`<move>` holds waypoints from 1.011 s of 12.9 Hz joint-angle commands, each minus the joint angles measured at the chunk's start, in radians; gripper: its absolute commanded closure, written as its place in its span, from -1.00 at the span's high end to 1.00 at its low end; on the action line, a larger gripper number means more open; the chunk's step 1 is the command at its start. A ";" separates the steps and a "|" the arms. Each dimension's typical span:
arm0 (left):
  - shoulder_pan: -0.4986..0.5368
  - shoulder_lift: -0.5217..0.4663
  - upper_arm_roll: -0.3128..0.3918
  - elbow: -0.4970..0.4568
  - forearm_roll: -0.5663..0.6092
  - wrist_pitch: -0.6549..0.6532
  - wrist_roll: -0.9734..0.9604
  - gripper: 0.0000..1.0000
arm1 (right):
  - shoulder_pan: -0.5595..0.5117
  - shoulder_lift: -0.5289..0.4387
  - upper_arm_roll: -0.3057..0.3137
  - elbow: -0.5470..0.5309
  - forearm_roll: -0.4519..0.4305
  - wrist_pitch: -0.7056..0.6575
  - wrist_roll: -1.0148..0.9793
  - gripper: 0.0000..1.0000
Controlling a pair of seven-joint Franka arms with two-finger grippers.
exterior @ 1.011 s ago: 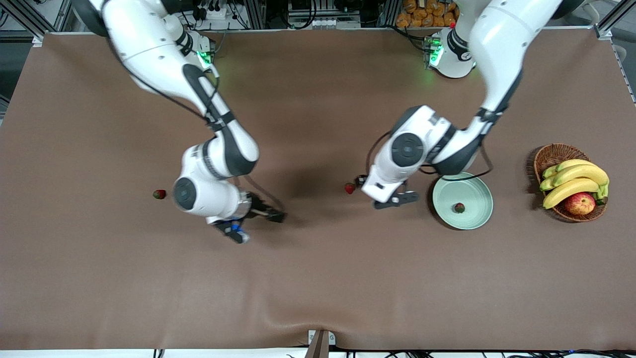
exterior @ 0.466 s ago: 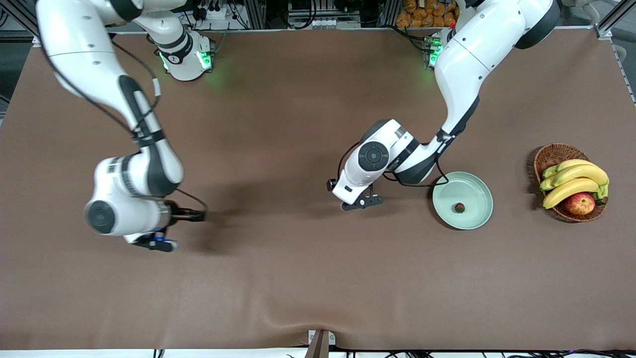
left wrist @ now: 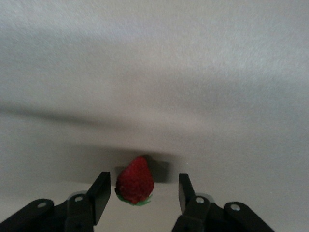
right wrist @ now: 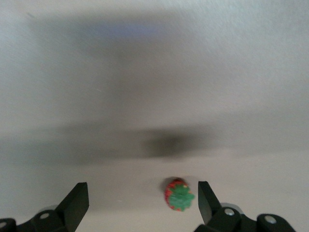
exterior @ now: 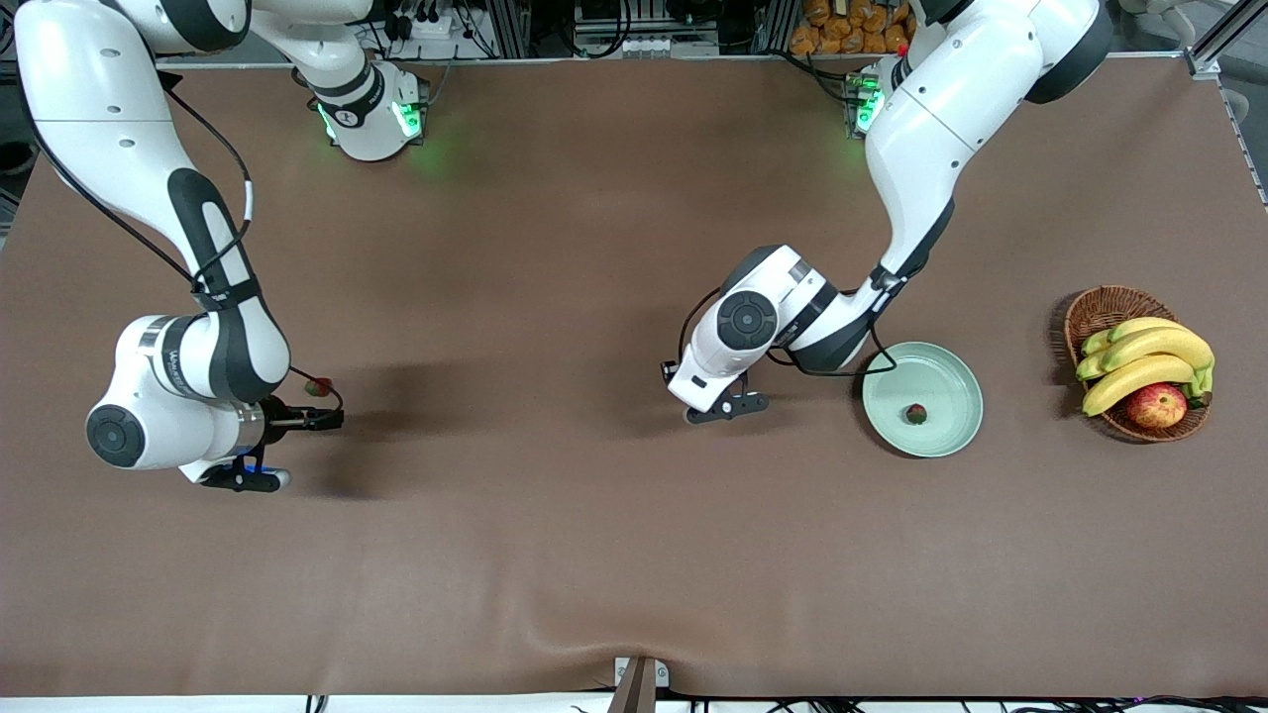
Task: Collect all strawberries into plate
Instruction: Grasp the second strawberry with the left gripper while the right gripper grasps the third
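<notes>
One strawberry (exterior: 916, 413) lies in the pale mint-green plate (exterior: 949, 378). A second strawberry (left wrist: 135, 186) rests on the table mat between the fingers of my left gripper (left wrist: 143, 183). Those fingers stand apart, one close beside the berry and the other clear of it. In the front view the left hand (exterior: 705, 381) hides this berry. A third strawberry (exterior: 318, 386) lies toward the right arm's end of the table. My right gripper (right wrist: 142, 194) is wide open over that strawberry (right wrist: 179, 194), which sits close to one finger.
A brown wicker basket (exterior: 1095, 309) with bananas (exterior: 1149, 356) and a red-yellow apple (exterior: 1155, 405) stands beside the plate at the left arm's end of the table. Brown mat covers the whole table.
The right arm swung toward its own end of the table and now hangs over the strawberry there. The left gripper shifted over the mid-table strawberry and its fingers have narrowed.
</notes>
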 commanded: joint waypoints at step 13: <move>0.281 -0.209 0.000 -0.045 0.010 -0.268 0.233 -1.00 | 0.002 -0.013 -0.037 -0.145 -0.022 0.101 -0.118 -0.50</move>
